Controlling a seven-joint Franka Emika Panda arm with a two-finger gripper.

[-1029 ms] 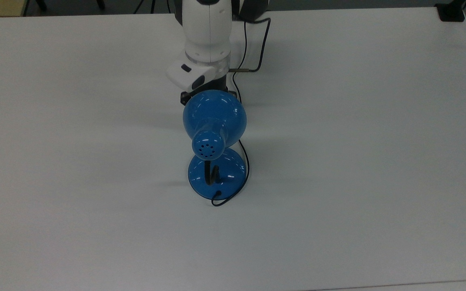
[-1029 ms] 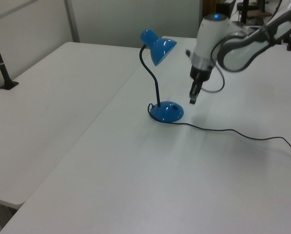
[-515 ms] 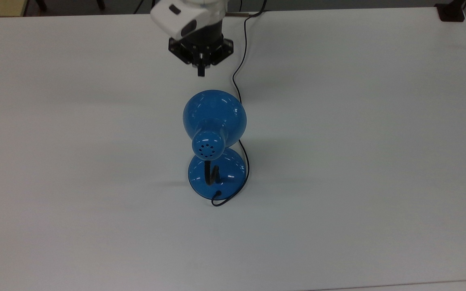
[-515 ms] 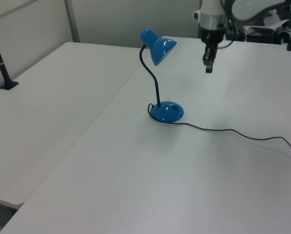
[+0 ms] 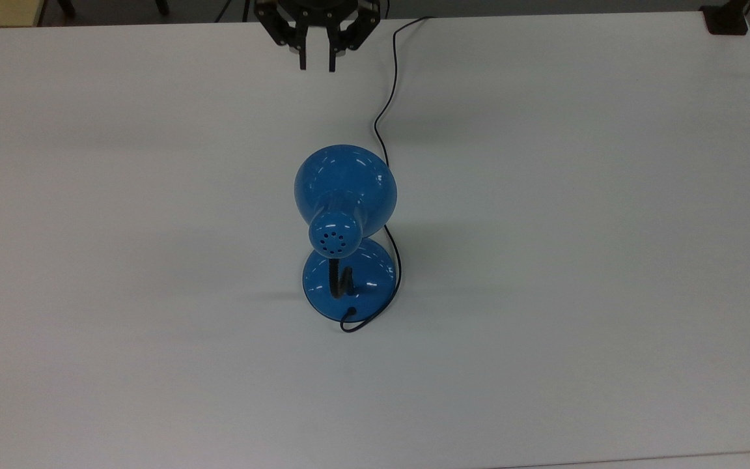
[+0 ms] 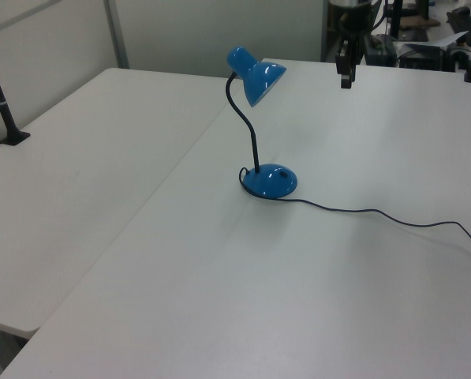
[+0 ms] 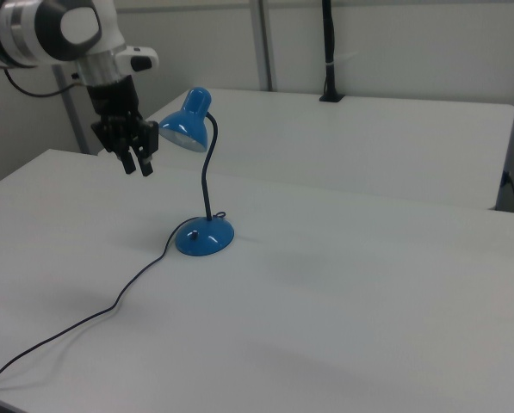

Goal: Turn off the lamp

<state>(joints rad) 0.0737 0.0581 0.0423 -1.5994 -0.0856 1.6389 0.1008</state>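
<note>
The lamp stands upright mid-table: its glossy blue dome shade (image 5: 345,185) with vent holes sits over a round blue base (image 5: 349,280), joined by a black gooseneck (image 6: 247,130). No glow shows from the shade (image 7: 186,125). A thin black cord (image 5: 388,91) trails from the base (image 7: 205,237) across the table. My gripper (image 5: 316,64) hovers near the top view's top edge, well apart from the shade. It is open, with nothing between its fingers. The gripper (image 7: 137,163) hangs to the right view's left of the shade, and the gripper (image 6: 345,75) sits high in the left view's upper right.
The white table (image 5: 577,260) adjoins a second white table (image 6: 77,158). A black clamp post (image 6: 2,103) rises at the left view's left, and another post (image 7: 329,52) stands at the right view's back. A black block (image 5: 726,19) sits at the top view's top right corner.
My gripper has drawn back from beside the lamp's shade to the top view's top edge, rising away, and its fingers have gone from together to apart. The lamp has not moved.
</note>
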